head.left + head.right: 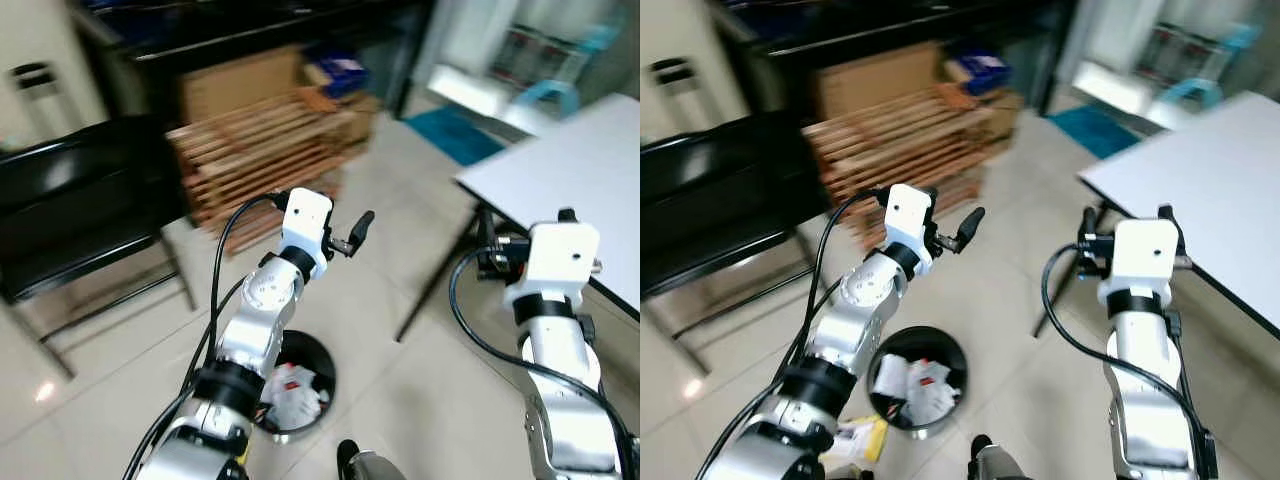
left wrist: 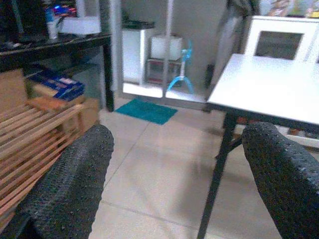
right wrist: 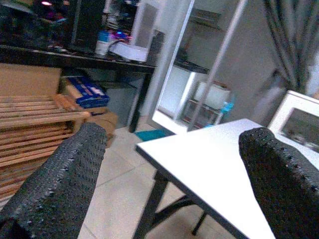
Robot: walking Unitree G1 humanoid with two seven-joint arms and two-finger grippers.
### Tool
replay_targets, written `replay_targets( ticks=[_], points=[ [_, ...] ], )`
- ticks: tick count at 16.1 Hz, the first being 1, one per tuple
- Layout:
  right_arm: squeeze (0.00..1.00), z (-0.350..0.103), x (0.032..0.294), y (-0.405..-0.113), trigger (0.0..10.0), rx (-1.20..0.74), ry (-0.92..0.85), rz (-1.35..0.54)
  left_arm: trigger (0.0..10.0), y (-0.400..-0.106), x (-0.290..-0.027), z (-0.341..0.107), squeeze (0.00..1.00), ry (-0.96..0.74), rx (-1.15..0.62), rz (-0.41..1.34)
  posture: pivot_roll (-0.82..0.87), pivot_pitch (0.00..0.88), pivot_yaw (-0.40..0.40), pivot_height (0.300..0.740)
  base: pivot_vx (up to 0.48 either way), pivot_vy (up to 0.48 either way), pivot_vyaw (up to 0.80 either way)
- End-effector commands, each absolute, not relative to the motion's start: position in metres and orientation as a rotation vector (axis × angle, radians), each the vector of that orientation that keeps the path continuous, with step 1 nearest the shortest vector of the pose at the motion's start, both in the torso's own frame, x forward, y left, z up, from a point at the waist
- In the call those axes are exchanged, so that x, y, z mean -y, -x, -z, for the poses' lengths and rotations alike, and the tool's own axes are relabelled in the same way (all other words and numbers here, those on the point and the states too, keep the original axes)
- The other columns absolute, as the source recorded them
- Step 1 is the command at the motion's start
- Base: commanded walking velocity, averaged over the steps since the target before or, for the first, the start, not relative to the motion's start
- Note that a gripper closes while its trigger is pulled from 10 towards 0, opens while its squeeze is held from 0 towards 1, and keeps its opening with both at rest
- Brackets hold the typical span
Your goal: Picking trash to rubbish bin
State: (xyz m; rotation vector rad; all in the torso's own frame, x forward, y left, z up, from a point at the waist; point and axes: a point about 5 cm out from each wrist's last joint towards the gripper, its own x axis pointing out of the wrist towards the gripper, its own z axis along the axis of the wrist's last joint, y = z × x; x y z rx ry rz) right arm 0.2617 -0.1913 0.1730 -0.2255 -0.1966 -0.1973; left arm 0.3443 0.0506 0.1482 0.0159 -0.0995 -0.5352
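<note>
The bin [image 1: 917, 390] stood on the floor [image 1: 1010, 250] below the left arm, already holding crumpled white trash [image 1: 925, 392]. One yellowish scrap [image 1: 862, 438] lay on the tiles just beside it, which looked to me like the piece left to collect. The left tool [image 2: 169, 184] was raised above the bin, its fingers spread wide with nothing between them. The right tool [image 3: 169, 184] was gaping just as wide and empty, up near the edge of the white worktop [image 1: 1200, 180]. A wooden rack [image 1: 900, 140] stood further off.

No lettering, label, brand, number or sign is sharp enough to read.
</note>
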Motion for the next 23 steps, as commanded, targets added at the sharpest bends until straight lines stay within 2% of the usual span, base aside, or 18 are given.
replay_targets(
  ticks=[1,21,23],
  points=[
    [0.0,-0.178,0.192,-0.26,10.0,0.202,0.222,0.203,10.0,-0.346,-0.045,-0.154,0.0,-0.015,0.119,0.541,0.06,0.071,-0.037,0.74,0.0,0.0,-0.74],
    [0.0,-0.192,0.192,-0.262,10.0,0.212,0.216,0.209,10.0,-0.35,-0.03,-0.148,0.0,0.023,0.082,0.576,0.04,0.057,-0.032,0.74,0.0,0.0,-0.74],
    [0.0,-0.192,0.191,-0.263,10.0,0.215,0.214,0.204,10.0,-0.35,-0.029,-0.148,0.0,0.022,0.084,0.584,0.04,0.057,-0.032,0.74,0.0,0.0,0.0]
  ],
)
